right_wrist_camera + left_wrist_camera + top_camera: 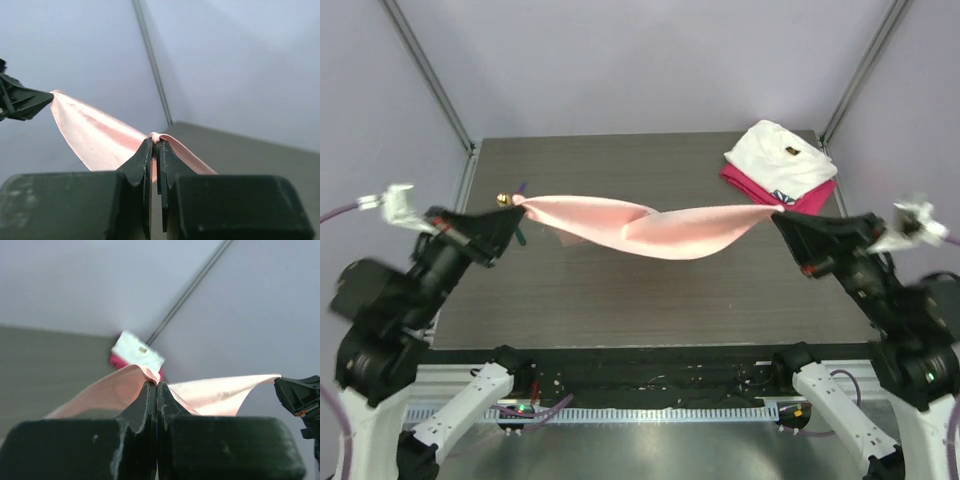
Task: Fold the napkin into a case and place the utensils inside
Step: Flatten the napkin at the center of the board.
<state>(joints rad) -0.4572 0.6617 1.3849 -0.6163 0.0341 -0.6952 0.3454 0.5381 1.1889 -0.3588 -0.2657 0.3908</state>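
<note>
Left fingers (142, 410), right fingers (142, 165) clamped on napkin (660, 232) ends, sagging above table (620, 300)

My L gripper (154, 386) & R gripper (155, 144): matte black, wedge fingers (140, 412) tapering to thin tips, edges scuffed grey. Behind the jaws, blocky black arm links (440, 265). Atop each wrist a white cam unit (395, 203) w/ purple cable (340, 212). Small orange-red mark (807, 268) just behind R jaws. Base segments (470, 398), far back from the jaws, are white.
</note>
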